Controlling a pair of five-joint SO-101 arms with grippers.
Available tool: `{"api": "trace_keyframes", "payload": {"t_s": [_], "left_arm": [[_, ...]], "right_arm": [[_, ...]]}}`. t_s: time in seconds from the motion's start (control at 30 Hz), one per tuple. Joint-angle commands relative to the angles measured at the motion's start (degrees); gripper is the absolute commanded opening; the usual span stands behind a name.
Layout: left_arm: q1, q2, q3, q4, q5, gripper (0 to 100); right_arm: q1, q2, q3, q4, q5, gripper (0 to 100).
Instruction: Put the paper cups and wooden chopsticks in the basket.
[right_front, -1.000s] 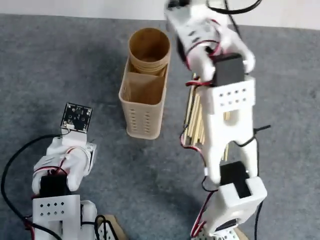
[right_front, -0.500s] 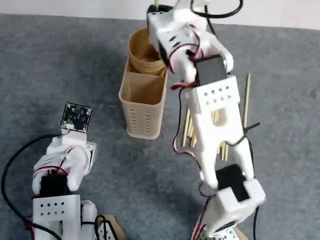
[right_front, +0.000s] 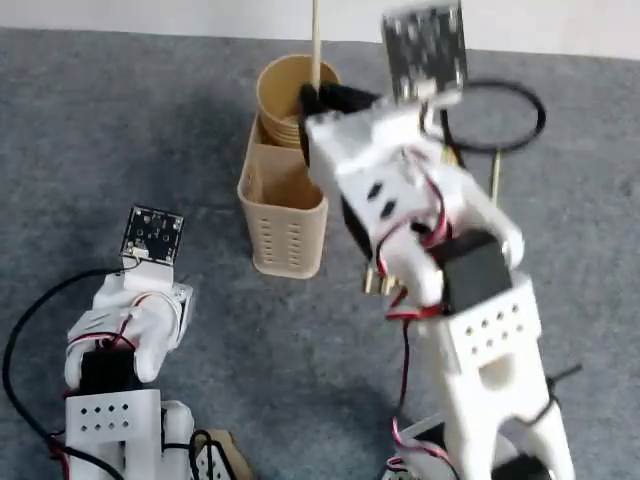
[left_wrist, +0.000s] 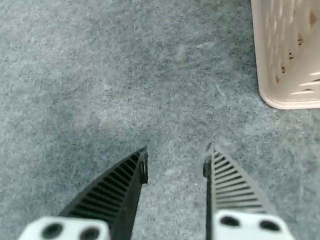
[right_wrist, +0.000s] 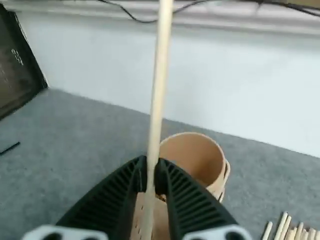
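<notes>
My right gripper (right_wrist: 151, 167) is shut on one wooden chopstick (right_wrist: 159, 90), which stands nearly upright between its fingers. In the high view that chopstick (right_front: 316, 45) rises above the stack of paper cups (right_front: 285, 100) in the far compartment of the beige basket (right_front: 285, 235), and the right gripper (right_front: 312, 100) hangs over the cups. The near compartment looks empty. More chopsticks (right_front: 494, 178) lie on the carpet to the right of the basket, mostly hidden by the right arm. My left gripper (left_wrist: 175, 157) is open just above bare carpet, with the basket's corner (left_wrist: 287, 60) close by.
Grey carpet covers the whole work area. A white wall runs along the far edge. The left arm (right_front: 125, 330) sits at the near left, well away from the basket. A black cable loop (right_front: 500, 110) hangs beside the right arm.
The right arm has lifted a chopstick off the pile beside the basket, raised it upright and swung left over the paper cups. The left arm has not moved.
</notes>
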Motion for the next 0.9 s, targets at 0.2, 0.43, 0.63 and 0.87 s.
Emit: {"api": "trace_keyframes", "payload": {"t_s": [0.2,0.43,0.63,0.87], "left_arm": [[3.12,-0.48,0.04,-0.70,-0.18,21],[3.03,-0.66,0.31,-0.70,-0.09,21],[3.03,-0.66,0.40,-0.88,-0.09,21],[3.03,-0.66,0.40,-0.88,-0.09,21]], "right_arm": [[-1.89,-2.24,25.27,-28.35,-0.18,0.5],[-1.98,-4.44,34.15,-30.99,-0.18,1.0],[-2.15,-6.99,38.20,-30.81,-0.18,16.1],[-0.92,-13.76,38.73,-28.09,0.18,16.7]]}}
